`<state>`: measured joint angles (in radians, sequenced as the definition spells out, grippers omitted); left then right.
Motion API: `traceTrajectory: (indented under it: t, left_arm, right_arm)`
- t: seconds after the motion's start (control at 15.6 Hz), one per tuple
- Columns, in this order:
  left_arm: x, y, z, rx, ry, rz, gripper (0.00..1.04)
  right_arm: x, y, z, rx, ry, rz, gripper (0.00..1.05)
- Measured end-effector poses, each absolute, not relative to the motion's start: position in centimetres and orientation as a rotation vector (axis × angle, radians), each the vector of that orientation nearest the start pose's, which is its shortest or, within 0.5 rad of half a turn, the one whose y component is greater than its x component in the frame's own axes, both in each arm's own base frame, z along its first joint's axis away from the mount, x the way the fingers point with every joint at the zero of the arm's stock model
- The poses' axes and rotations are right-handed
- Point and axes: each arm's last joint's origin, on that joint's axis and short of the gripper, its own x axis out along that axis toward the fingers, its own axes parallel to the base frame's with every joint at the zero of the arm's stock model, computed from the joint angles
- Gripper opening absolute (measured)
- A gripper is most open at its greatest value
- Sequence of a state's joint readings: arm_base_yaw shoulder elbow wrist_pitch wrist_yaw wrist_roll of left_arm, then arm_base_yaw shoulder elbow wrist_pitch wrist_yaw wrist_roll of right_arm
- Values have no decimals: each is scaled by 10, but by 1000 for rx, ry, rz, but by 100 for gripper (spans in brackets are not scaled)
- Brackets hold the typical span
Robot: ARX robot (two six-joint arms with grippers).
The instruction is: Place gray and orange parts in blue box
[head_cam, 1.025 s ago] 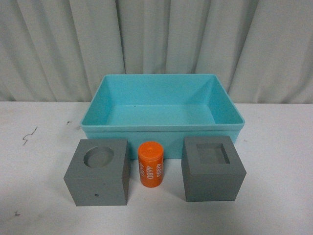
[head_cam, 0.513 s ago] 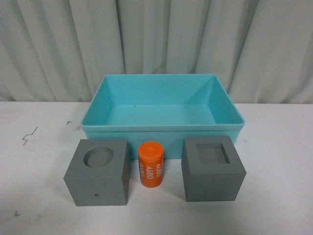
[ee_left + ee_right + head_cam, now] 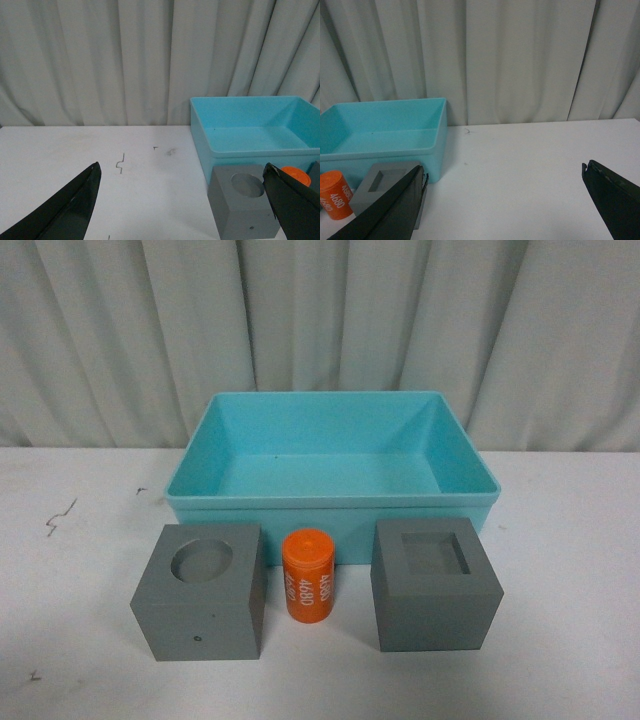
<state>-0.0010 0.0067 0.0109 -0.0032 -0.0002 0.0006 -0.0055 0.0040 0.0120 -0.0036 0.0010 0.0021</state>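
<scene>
- My left gripper (image 3: 181,172) is spread wide, with nothing between its dark fingers (image 3: 70,210). It hangs above the bare white table (image 3: 560,540), left of the parts, and touches nothing.
- My right gripper (image 3: 503,172) is also spread wide and empty. It hangs above bare table to the right of the parts.
- Neither arm shows in the front view, so I judge both to be well back from the work.
- Three parts stand in a row on the table, with small gaps between them.
- On the left is the gray cube with a round recess (image 3: 200,590).
- In the middle is the orange cylinder (image 3: 309,577), upright, with white digits down its side.
- On the right is the gray cube with a square recess (image 3: 435,585).
- Just beyond the row sits the blue box (image 3: 330,502), open-topped and empty. Its near wall is close behind the parts, but I cannot tell whether any part touches it.
- A pale curtain (image 3: 320,320) hangs along the far edge.
- Over the last second nothing in the front view has shifted: parts and box lie exactly as they did.
- I take this to mean the task has not begun, and all three parts are still to go into the box. Each claw has a cube on its own side to reach for first.
</scene>
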Motion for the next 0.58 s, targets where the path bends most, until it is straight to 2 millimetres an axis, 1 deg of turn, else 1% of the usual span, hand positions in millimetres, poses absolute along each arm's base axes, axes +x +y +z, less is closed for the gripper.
traceTrajectory:
  t: [0.58]
  left_arm:
    - [97, 0, 166, 1, -1, -1, 98]
  right_arm:
    - [97, -1, 167, 2, -4, -6, 98]
